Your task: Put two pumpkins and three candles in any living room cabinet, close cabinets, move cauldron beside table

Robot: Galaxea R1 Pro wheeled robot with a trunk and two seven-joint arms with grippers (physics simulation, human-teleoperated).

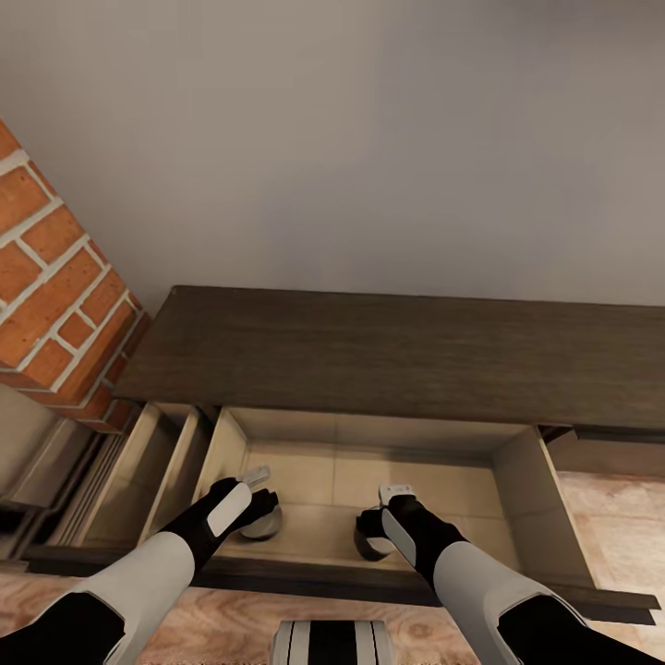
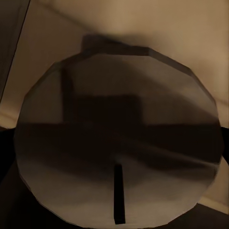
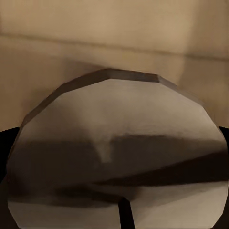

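Both arms reach down into the open drawer (image 1: 369,480) of the cabinet (image 1: 397,356), which stands against the grey wall beside a brick column (image 1: 55,296).

The left end effector (image 1: 254,503) is low over one candle (image 1: 261,526), and the left wrist view shows this candle (image 2: 117,143) from above, a grey round top with a dark wick, dark finger shapes at both its sides. It seems closed on the candle, though I cannot tell this surely.

The right end effector (image 1: 383,517) sits in the same way over a second candle (image 1: 371,545) (its round top (image 3: 119,152) is very near the right wrist camera). There too the grip is not clear.

I judge the step in hand is putting two candles in the drawer. Next, the fingers should open, both arms lift straight out, and the drawer front be pushed shut.
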